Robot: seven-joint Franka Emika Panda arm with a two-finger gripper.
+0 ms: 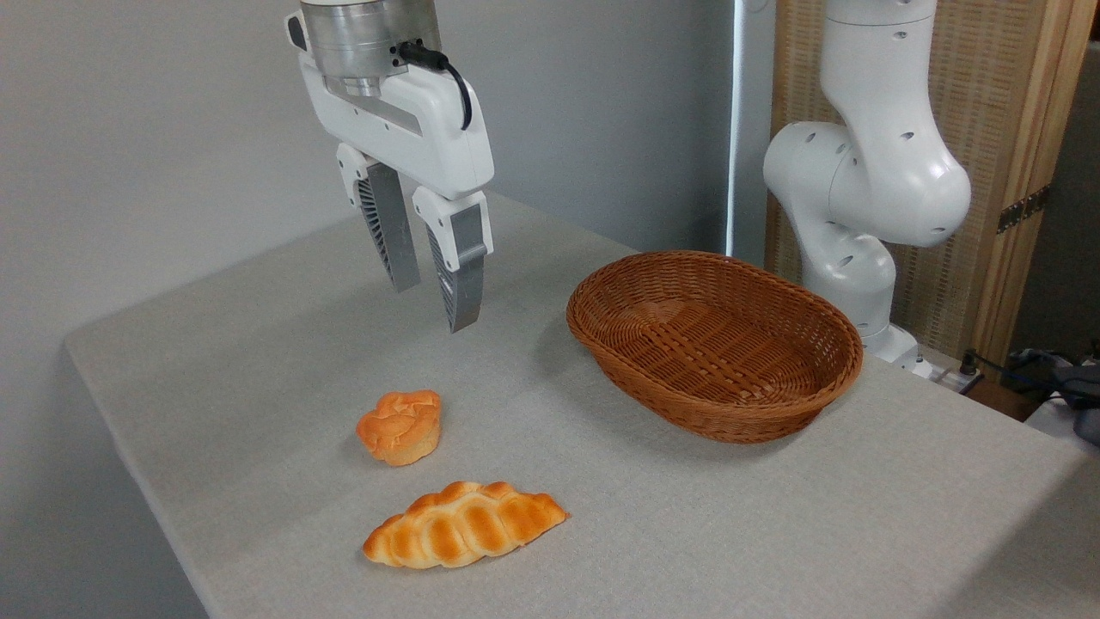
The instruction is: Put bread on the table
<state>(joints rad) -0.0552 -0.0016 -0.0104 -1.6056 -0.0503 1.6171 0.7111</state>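
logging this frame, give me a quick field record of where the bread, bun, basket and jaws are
bread: lying flat on the table, near front edge
bun: on the cloth, just behind the bread, apart from it
basket: right of both, empty
gripper: raised above the table, behind the bun, jaws fully open, holding nothing

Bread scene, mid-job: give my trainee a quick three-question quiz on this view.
1. True or false: the braided bread lies inside the wicker basket.
2. Which sits nearer the gripper: A) the small bun, B) the braided bread?
3. What do the fingers hold?

Key: 1 false, it lies on the table; the basket is empty. 2 A. 3 Nothing; they hang fully parted above the cloth.
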